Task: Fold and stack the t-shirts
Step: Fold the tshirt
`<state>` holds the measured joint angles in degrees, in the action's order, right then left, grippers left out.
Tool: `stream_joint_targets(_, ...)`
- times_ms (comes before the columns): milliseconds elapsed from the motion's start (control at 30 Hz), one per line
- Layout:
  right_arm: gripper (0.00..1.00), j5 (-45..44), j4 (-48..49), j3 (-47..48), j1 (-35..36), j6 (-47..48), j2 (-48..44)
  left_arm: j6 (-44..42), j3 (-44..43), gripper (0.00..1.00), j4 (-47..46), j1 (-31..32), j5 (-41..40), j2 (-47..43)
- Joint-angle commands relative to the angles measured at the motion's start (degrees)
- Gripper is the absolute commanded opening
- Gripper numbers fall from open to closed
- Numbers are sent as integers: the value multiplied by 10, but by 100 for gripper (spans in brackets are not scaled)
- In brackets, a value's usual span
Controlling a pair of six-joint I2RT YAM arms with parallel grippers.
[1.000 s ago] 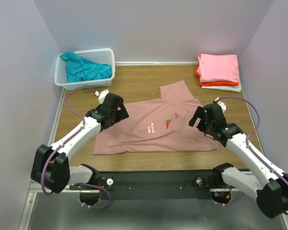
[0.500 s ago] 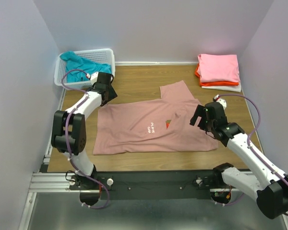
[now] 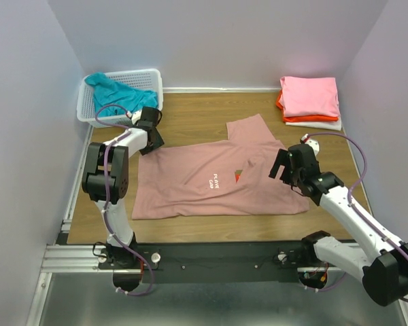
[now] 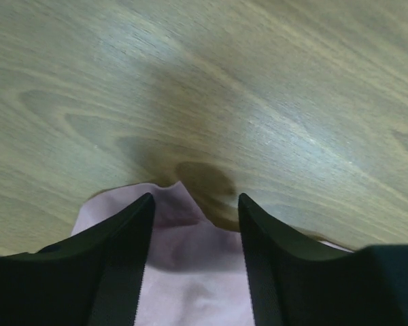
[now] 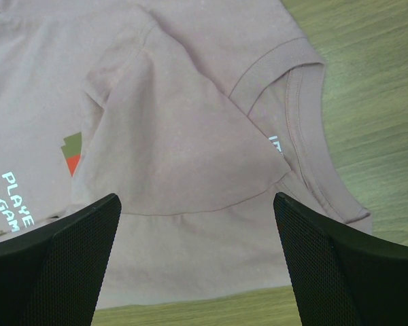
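Note:
The dusty-pink t-shirt (image 3: 211, 183) lies spread flat across the middle of the wooden table, print and white lettering up. My left gripper (image 3: 151, 140) sits low at its far left corner. In the left wrist view that cloth corner (image 4: 190, 238) lies between the two black fingers (image 4: 122, 251), which stand partly apart around it, so the left gripper (image 4: 195, 197) is open. My right gripper (image 3: 280, 168) hovers wide open over the shirt's right side. In the right wrist view the right gripper (image 5: 196, 197) frames a folded-in flap (image 5: 183, 149) beside the collar (image 5: 306, 129).
A stack of folded t-shirts stands at the back right: bright pink (image 3: 309, 95) on top, orange (image 3: 283, 109) and white (image 3: 323, 125) beneath. The white lattice basket (image 3: 149, 73) at the back left holds a crumpled teal t-shirt (image 3: 119, 96). Bare wood (image 3: 190, 119) lies behind the shirt.
My left arm swung from over the shirt's left part back to its far left corner, and its jaws narrowed around the cloth. The right arm has barely moved.

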<state>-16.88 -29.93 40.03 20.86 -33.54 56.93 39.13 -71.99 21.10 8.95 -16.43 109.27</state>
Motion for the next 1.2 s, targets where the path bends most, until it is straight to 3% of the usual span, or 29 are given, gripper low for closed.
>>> stream_joint_targets(0, 100, -24, -8, 12, -4, 5, 7, -6, 1, 55, -12, -2, 18, 30)
stream_joint_targets(267, 100, -30, -7, 17, -4, 1, 13, -7, 58, 45, -14, -2, 17, -1)
stream_joint_targets(333, 100, -30, -6, 15, -4, 1, 16, -8, 77, 38, -15, -2, 13, -9)
stream_joint_targets(500, 100, -26, 4, 15, -4, 2, 27, -15, 73, 0, -11, -2, 3, -6)
stream_joint_targets(833, 100, -19, 61, 89, -4, 20, 95, -16, 55, 0, 9, -2, -41, -53)
stream_joint_targets(1000, 100, -34, 101, 180, -5, 36, 218, -18, 66, 0, 0, -2, -43, -89)
stream_joint_targets(1167, 100, -45, 104, 339, -8, 73, 360, -18, 75, 0, -3, -2, -41, -103)
